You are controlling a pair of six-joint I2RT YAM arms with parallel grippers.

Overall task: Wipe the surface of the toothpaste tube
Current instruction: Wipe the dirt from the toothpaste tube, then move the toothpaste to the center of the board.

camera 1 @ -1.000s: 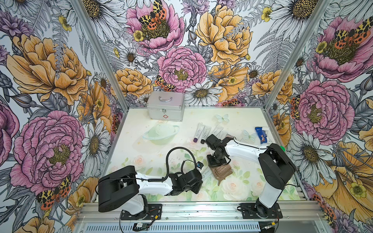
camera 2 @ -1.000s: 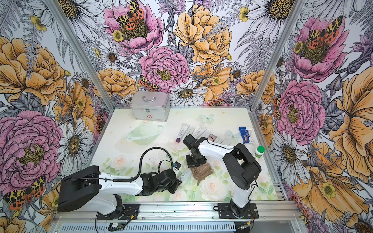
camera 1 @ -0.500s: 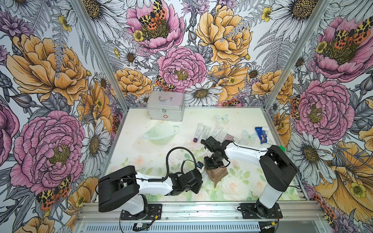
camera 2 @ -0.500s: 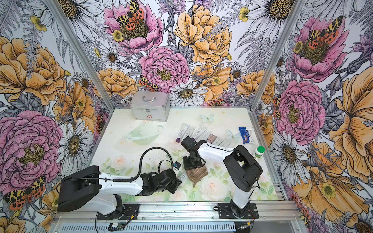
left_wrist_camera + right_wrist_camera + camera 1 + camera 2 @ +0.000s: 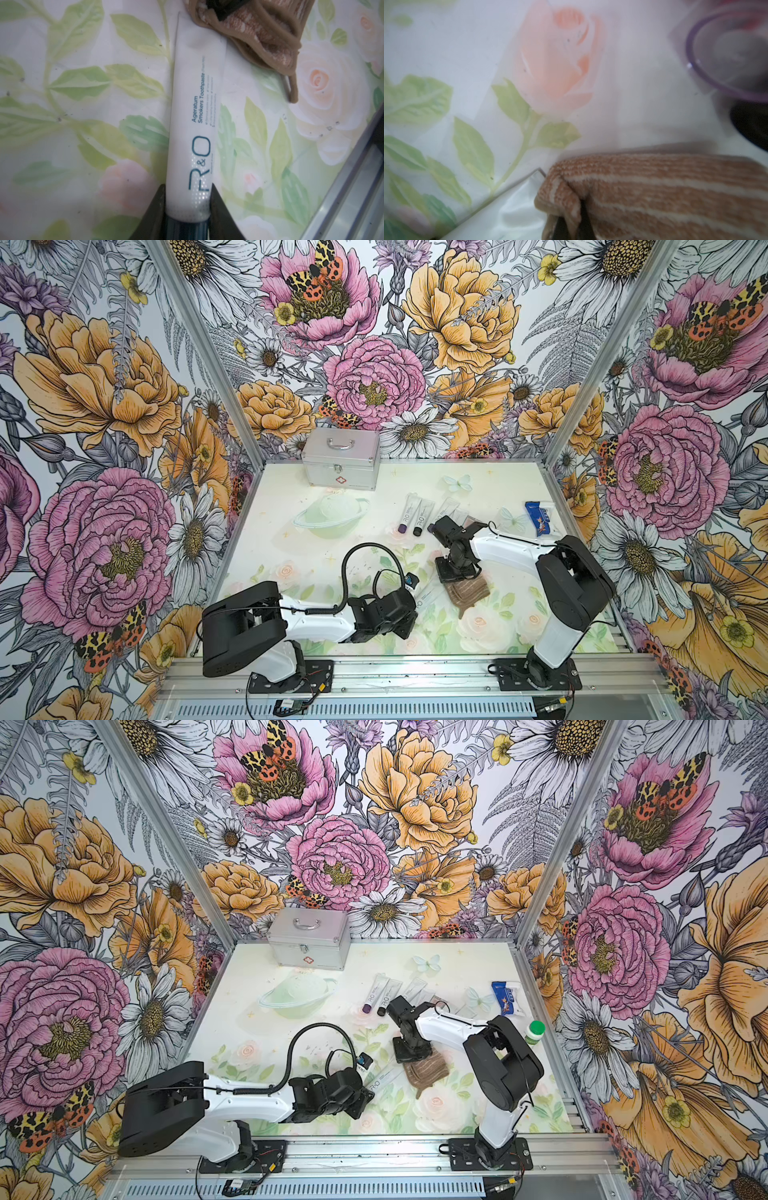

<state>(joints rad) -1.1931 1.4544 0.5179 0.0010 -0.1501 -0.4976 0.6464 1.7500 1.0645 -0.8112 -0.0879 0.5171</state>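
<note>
Against toothpaste tube (image 5: 195,116), striped cloth (image 5: 654,187) in right gripper (image 5: 572,223).

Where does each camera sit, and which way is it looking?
Top views: high up in front, side by side, looking down at the table; the whole robot shows, left gripper and right gripper.
Left wrist: behind the left gripper, looking along the tube to the cloth; its fingers show, clamping the tube.
Right wrist: behind the right gripper, looking close at the cloth; its fingertips show, pinching it.
Shared: both wrist views show the cloth at the tube's flat end.
</note>
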